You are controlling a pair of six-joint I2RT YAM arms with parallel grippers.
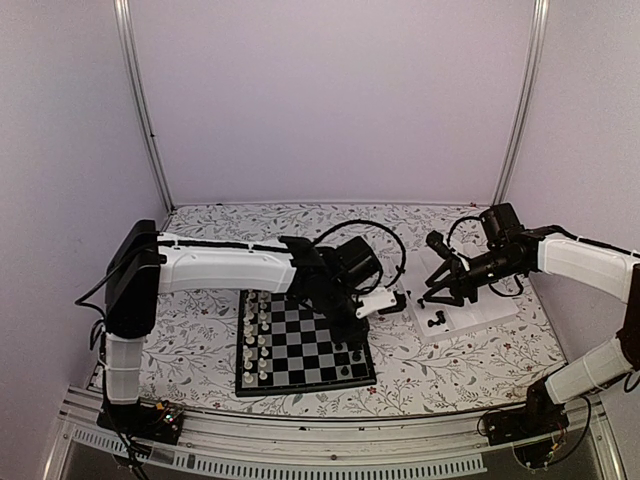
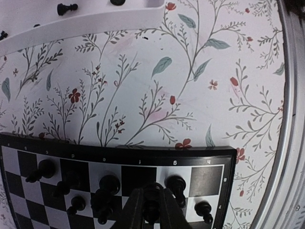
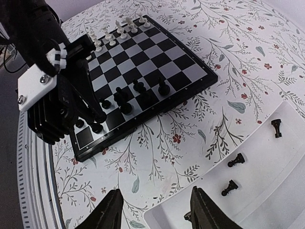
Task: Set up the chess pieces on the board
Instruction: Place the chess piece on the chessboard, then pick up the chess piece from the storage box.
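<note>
Left wrist view: the left gripper point(image 2: 152, 193) is seen clamped on a black chess piece point(image 2: 152, 210), which is held over the board point(image 2: 114, 153), close to its rim and near a corner. Other black chess pieces point(image 3: 125, 106) are stood on neighbouring squares. The right gripper point(image 3: 158, 210) is held spread and empty beside the board, at the edge of the white tray point(image 3: 286, 191), where more black pieces point(image 3: 237, 160) are laid.

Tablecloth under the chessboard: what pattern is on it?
The tablecloth is pale, with leafy vines and small red flowers. The left wrist view shows it best.
</note>
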